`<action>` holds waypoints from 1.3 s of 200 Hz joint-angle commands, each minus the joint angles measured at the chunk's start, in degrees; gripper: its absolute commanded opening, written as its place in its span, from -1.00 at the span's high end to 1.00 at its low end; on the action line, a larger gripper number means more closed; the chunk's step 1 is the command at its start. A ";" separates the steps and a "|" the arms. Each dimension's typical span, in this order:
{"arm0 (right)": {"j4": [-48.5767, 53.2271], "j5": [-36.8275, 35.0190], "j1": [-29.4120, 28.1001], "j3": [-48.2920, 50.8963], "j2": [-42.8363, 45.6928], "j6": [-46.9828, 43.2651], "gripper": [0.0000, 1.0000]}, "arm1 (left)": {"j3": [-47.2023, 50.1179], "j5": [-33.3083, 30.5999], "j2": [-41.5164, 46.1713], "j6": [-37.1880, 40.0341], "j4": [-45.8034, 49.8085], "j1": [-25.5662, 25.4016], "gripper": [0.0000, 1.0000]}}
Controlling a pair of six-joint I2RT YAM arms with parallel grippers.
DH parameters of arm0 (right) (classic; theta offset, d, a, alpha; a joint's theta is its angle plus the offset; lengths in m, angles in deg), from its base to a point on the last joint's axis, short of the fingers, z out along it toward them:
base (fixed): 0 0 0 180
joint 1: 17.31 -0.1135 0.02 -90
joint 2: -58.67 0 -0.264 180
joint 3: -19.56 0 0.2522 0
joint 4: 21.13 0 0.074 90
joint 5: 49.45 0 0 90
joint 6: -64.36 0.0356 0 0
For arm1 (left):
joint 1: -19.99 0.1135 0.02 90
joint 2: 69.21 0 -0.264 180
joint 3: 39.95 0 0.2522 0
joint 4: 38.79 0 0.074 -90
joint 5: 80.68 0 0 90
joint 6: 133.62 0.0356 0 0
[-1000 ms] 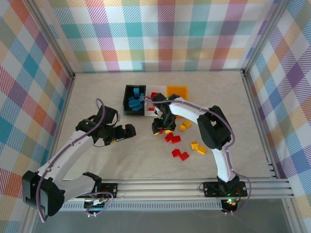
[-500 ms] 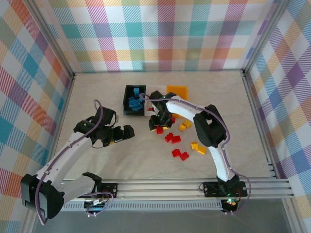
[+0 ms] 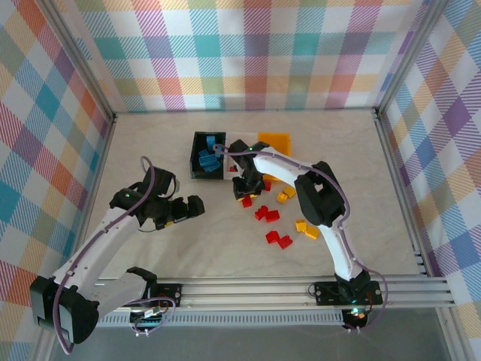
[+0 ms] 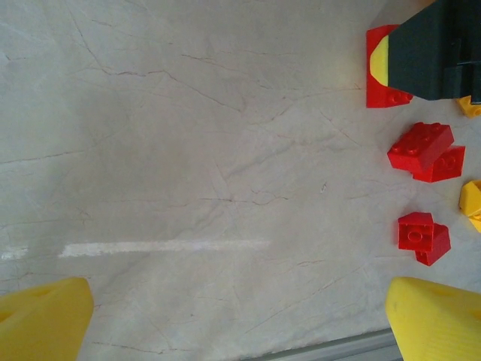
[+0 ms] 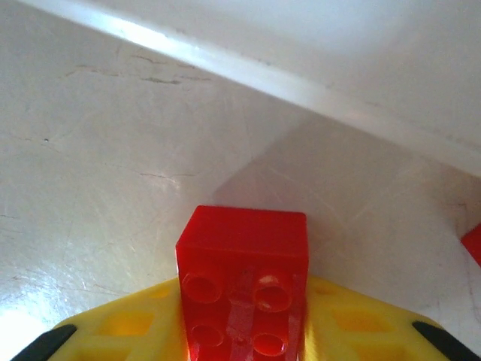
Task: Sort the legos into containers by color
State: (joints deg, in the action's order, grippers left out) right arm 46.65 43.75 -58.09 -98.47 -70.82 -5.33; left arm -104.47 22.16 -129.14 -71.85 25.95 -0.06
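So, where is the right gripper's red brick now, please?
In the right wrist view the red brick sits clamped in the right gripper, just short of the white bin; from above, front-right of the black bin.

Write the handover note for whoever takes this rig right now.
Left gripper: open, empty, over bare table.
Right gripper: shut on a red lego, right beside the white bin.
Done: blue legos lie in the black bin.
Left: put the held brick in the white bin, then clear the loose red legos and yellow legos off the table. I can make out no bricks in the yellow-orange bin.
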 commanded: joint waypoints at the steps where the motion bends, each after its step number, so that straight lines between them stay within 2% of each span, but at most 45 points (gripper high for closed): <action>1: 2.49 -1.46 -0.41 0.62 2.13 -0.94 0.28 | 0.58 0.41 0.73 0.81 0.97 0.54 -1.00; 51: 3.79 2.16 -0.85 0.42 10.78 1.17 0.27 | 0.42 0.41 0.34 0.71 0.00 0.72 -1.00; 74: 5.63 1.64 -0.65 -4.58 10.93 0.50 0.26 | 0.70 0.78 0.27 0.46 -0.53 0.80 -1.00; 101: 8.65 1.70 1.30 -15.30 5.19 -0.87 0.25 | 0.43 0.88 0.40 0.10 -0.32 0.80 -1.00; 140: 13.71 1.96 4.43 -37.40 -8.36 -2.32 0.23 | -0.38 0.39 0.59 0.08 1.87 0.81 -1.00; 152: 15.11 2.03 5.45 -42.74 -12.27 -1.95 0.14 | -0.80 0.02 0.48 0.22 2.68 0.81 -1.00; 166: 14.82 2.66 6.42 -45.61 -14.80 -1.38 -0.06 | -1.25 -0.36 0.30 0.30 3.54 0.81 -1.00; 176: 13.37 2.98 7.02 -45.33 -15.04 -1.08 -0.14 | -1.41 -0.43 0.09 0.44 3.85 0.81 -1.00; 221: 11.63 3.34 7.67 -41.06 -10.02 -0.91 -0.15 | -2.40 0.09 -2.25 0.99 2.68 0.89 -1.00; 239: 10.04 0.29 6.79 -31.55 -2.17 -0.67 -0.17 | -2.53 1.17 -3.53 0.99 0.59 0.81 -1.00; 260: 4.04 -2.15 6.24 -12.57 9.71 1.61 -0.30 | -2.77 1.93 -5.25 0.95 -2.28 -0.17 -1.00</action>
State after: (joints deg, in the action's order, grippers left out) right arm 54.58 44.12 -50.48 -125.20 -74.95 -6.00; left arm -105.34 22.47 -132.76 -71.63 26.67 0.27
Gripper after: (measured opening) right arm 0.621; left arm 0.999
